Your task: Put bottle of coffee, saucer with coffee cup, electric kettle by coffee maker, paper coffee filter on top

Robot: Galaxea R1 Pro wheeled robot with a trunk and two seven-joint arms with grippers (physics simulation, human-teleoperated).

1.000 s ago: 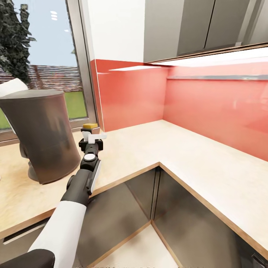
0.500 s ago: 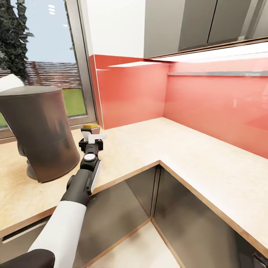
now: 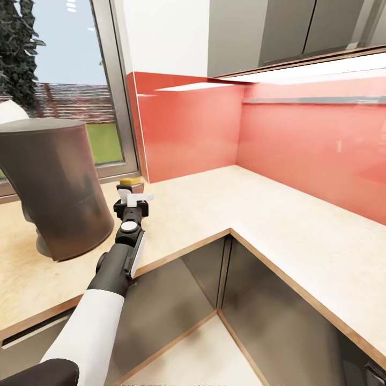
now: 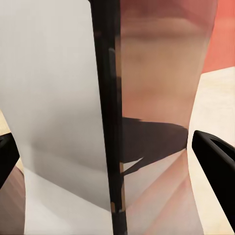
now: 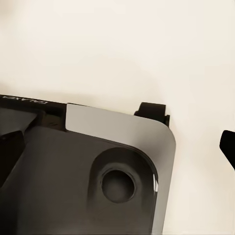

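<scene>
My left gripper (image 3: 135,199) is shut on the bottle of coffee (image 3: 130,182), whose yellow-gold cap shows just past the white fingertips. Bottle and gripper are right beside the coffee maker (image 3: 59,193), a tall dark grey column at the left of the kitchen countertop (image 3: 214,203). In the left wrist view the bottle (image 4: 63,122), with its pale label and a reddish reflection, spans the gap between the two black fingers (image 4: 215,161). In the right wrist view the right gripper (image 5: 117,147) hangs open over a dark grey part of my own body (image 5: 88,181), with nothing between its fingers.
The beige countertop makes an L around an inner corner (image 3: 229,233), with glossy dark cabinet fronts (image 3: 171,300) below. A red backsplash (image 3: 300,150) lines the walls, grey wall cabinets (image 3: 279,32) hang above, and a window (image 3: 64,80) stands behind the coffee maker.
The whole picture has shifted a little, so the camera has moved. My left gripper still holds the bottle at the same spot beside the coffee maker.
</scene>
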